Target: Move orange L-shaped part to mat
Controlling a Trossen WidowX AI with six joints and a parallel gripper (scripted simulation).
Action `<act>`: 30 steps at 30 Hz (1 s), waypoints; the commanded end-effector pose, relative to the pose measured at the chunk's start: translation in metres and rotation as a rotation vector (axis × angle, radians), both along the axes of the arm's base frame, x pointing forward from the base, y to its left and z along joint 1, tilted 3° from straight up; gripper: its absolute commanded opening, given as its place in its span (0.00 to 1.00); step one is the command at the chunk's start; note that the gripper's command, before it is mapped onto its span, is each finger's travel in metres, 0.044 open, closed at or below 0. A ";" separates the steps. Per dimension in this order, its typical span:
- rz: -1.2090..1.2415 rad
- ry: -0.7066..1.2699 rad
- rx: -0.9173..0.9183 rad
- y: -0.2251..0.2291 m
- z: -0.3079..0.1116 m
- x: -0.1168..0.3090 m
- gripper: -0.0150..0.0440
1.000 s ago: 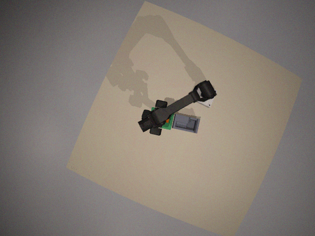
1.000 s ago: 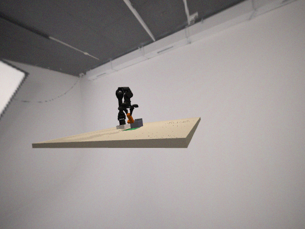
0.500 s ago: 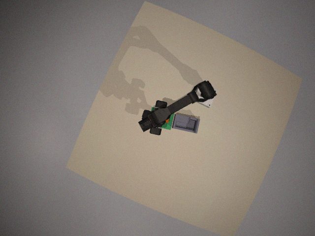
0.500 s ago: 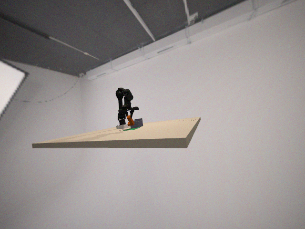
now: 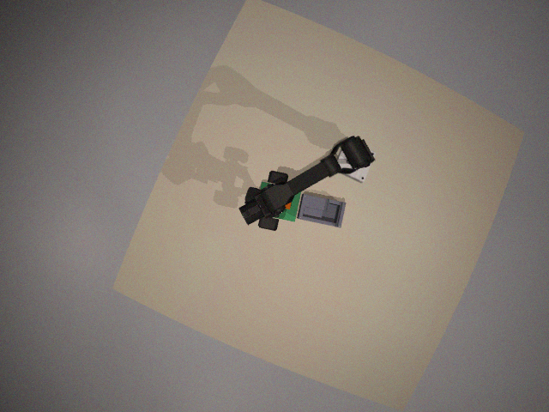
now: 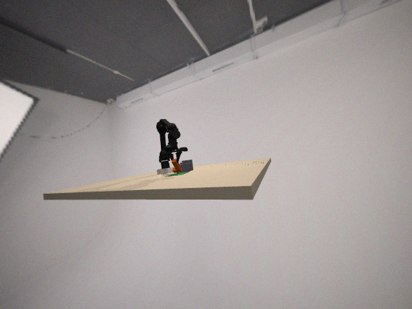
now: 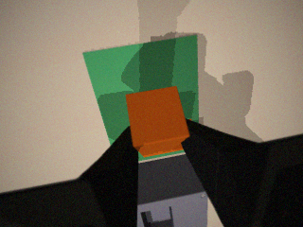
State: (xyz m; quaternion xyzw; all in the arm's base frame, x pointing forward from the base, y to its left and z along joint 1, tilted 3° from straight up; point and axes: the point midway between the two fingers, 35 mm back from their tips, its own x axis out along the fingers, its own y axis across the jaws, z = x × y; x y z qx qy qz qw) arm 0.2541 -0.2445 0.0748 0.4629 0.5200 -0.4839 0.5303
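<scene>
The orange part point(image 5: 288, 206) point(image 6: 176, 166) point(image 7: 157, 111) is out of the tray, over the green mat point(image 5: 292, 214) point(image 6: 176, 174) point(image 7: 100, 66). In the exterior view it stands steeply tilted, its lower end close to the mat; whether it touches is unclear. My gripper point(image 6: 175, 158) point(image 7: 155, 127) is shut on the part's upper end, with a finger on each side. In the top view the arm hides the fingertips and most of the part. The grey tray point(image 5: 343, 214) point(image 6: 187, 165) point(image 7: 194, 210) stands beside the mat, its pocket empty.
The arm's pale base plate point(image 5: 358, 174) point(image 6: 163, 171) is near the tray. The arm reaches from there across to the mat. The tray's raised wall stands close to the mat's edge. The arm's shadow falls over part of the mat and the tabletop point(image 5: 248, 275).
</scene>
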 end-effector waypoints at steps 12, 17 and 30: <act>0.004 0.011 0.006 0.001 -0.008 -0.002 0.25; 0.004 0.011 0.006 0.001 -0.008 -0.002 0.25; 0.000 0.006 0.006 0.001 -0.006 -0.001 0.48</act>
